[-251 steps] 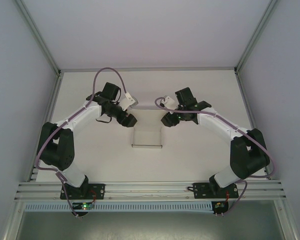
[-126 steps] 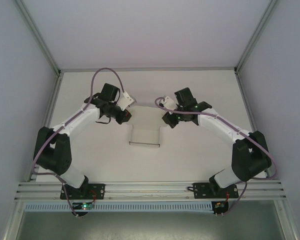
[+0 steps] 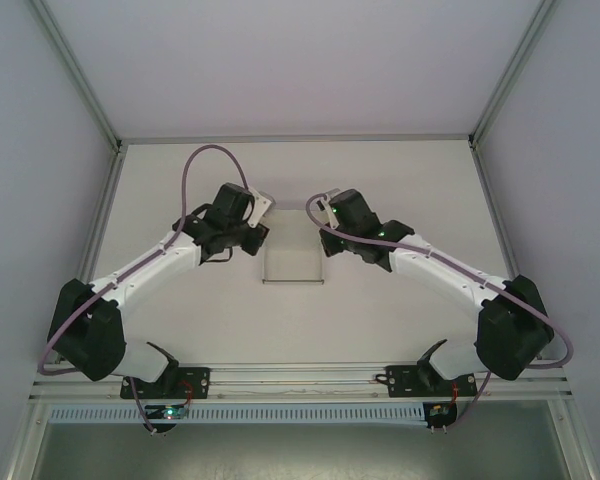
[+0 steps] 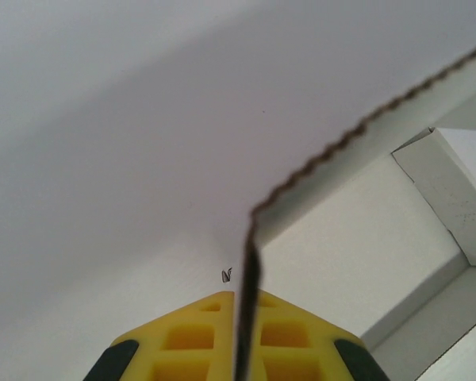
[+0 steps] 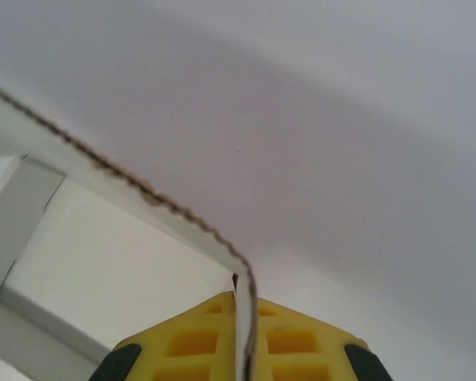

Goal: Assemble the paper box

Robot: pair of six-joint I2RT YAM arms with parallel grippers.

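Low white paperboard box [image 3: 292,262] slung between the two hands: left hand [image 4: 244,295] pinching one thin side wall, right hand [image 5: 244,300] pinching the opposite wall. Probably very light, flexible and easily creased; best gripped gently at wall edges beside the folds. No brand, label or legible writing visible.

The paper box [image 3: 293,262] hangs centrally above the tabletop [image 3: 380,320]. The left pincer [image 3: 258,234] is at its far-left corner and the right pincer [image 3: 327,218] at its far-right, each apparently clamping a wall edge.
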